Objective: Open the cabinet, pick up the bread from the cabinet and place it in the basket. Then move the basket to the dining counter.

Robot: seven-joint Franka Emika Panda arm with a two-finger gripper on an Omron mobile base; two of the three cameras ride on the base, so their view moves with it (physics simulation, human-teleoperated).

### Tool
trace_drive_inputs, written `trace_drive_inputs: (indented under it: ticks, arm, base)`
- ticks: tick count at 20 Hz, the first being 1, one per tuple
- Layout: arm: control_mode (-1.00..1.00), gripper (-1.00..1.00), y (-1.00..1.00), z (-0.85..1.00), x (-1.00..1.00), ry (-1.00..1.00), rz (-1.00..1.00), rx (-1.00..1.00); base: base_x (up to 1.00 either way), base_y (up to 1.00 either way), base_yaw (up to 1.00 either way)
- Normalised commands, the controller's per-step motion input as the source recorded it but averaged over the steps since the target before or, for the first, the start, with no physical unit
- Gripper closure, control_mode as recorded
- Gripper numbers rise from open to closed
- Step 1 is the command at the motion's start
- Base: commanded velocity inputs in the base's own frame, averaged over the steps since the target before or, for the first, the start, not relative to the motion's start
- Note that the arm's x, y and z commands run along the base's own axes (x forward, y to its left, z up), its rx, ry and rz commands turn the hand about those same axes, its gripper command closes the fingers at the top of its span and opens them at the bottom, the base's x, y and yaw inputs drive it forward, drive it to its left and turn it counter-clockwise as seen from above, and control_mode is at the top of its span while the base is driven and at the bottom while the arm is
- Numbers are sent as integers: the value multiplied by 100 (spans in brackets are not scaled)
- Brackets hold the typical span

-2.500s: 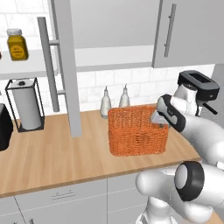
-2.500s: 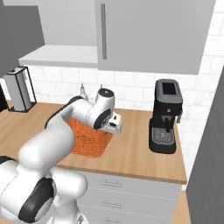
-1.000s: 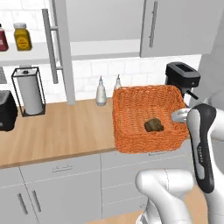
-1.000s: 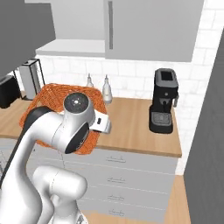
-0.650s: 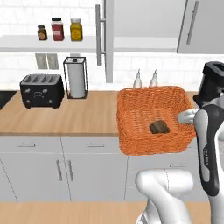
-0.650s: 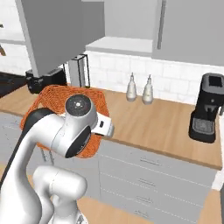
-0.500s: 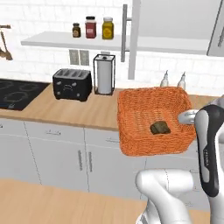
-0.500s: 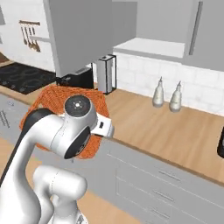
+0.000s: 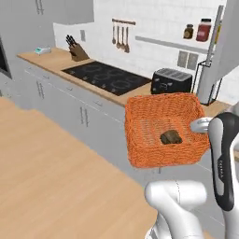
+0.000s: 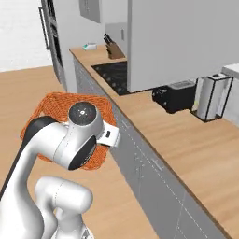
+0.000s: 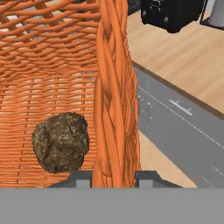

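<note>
One basket, orange and woven, is hanging in the air in front of the grey drawers, lifted off any tabletop. The pincer is clenching the basket's right wall: in the hand view the braided rim is passing straight between the two dark finger tips, one on each side of it. The bread, a dark brown lump, is lying on the basket floor, near the wall that is being held. In the right base view the basket is showing behind the white arm, above the wooden floor. Behind the basket, on the wood tabletop with white tiles, a black toaster is standing beside a black hob. Further along, a knife block is sitting near the corner.
</note>
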Motion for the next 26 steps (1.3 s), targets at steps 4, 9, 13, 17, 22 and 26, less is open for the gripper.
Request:
trace_drive_inputs:
  ticks: [4, 9, 13, 17, 22, 26]
  arm:
    - [100, 100, 0, 0, 0, 0, 0, 0]
    - [100, 100, 0, 0, 0, 0, 0, 0]
    - [100, 100, 0, 0, 0, 0, 0, 0]
    - [100, 100, 0, 0, 0, 0, 0, 0]
    - [100, 100, 0, 0, 0, 0, 0, 0]
    - [100, 100, 0, 0, 0, 0, 0, 0]
  base:
    - [9, 26, 89]
    - [8, 26, 90]
    - [8, 5, 96]
    - [3, 0, 100]
    - [73, -18, 79]
    - [58, -90, 48]
